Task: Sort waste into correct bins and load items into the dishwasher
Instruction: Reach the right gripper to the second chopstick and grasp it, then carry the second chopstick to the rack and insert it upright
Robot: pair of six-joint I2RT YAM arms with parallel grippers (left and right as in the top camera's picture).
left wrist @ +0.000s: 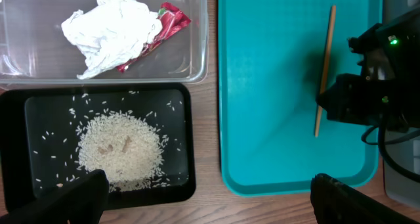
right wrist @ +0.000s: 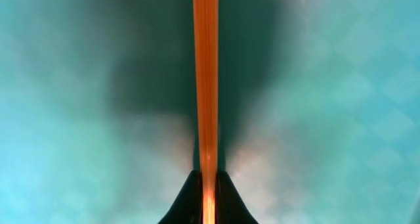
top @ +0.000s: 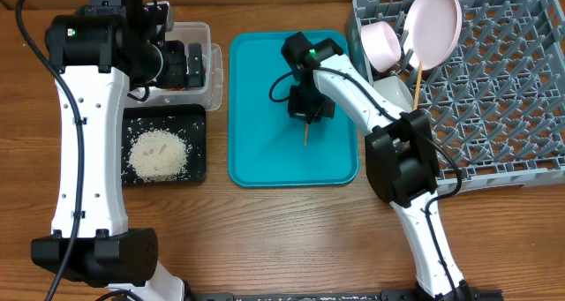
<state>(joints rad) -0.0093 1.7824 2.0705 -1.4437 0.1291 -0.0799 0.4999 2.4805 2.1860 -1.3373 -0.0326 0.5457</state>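
My right gripper [top: 307,114] is shut on a thin wooden chopstick [top: 305,135] lying on the teal tray [top: 265,89]. In the right wrist view the chopstick [right wrist: 207,73] runs straight up from between the closed fingers [right wrist: 207,191]. My left gripper [left wrist: 210,207] is open and empty, held high near the clear tub [top: 214,71]. The tub holds the crumpled napkin [left wrist: 111,27] and red wrapper [left wrist: 167,23]. The black tray [top: 201,142] holds a pile of rice [top: 159,154]. The dish rack [top: 503,124] holds a plate [top: 433,23], a bowl [top: 380,43] and a second chopstick [top: 417,85].
Another white dish [top: 388,91] sits at the rack's left edge, partly behind the right arm. The left wrist view also shows the chopstick [left wrist: 325,60] and right gripper [left wrist: 367,102] on the teal tray [left wrist: 275,119]. Bare wooden table lies in front.
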